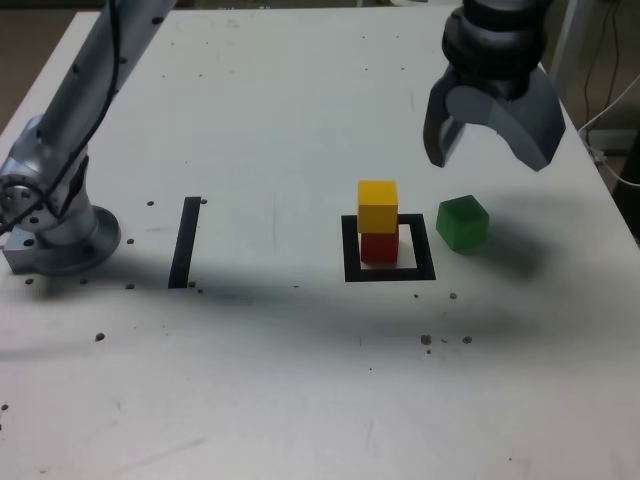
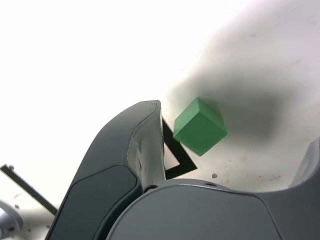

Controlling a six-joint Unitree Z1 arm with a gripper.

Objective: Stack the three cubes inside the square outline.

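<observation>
So the biggest thing here is the white table [image 1: 300,400], and over its far side hangs the robot arm [image 1: 88,95] with its gripper [image 1: 492,150] spread wide, nothing between the fingers. My guess is it's opened up like that to drop around the last loose cube. Next size down is the black square [image 1: 353,270] lying flat on the table, which is basically the parking spot for the tower. The black strip [image 1: 184,245] sits well apart, toward the exterior view's left, and looks like it has no job here. Then the cubes: the red cube [image 1: 380,249] is inside the square as the base, and the yellow cube [image 1: 378,207] is on top of it, so two thirds of the job looks done imo. The green cube [image 1: 463,222] is just outside the square, on the exterior view's right, turned at an angle to the frame, so I'd line the fingers up with its flat sides or it might twist when squeezed.
</observation>
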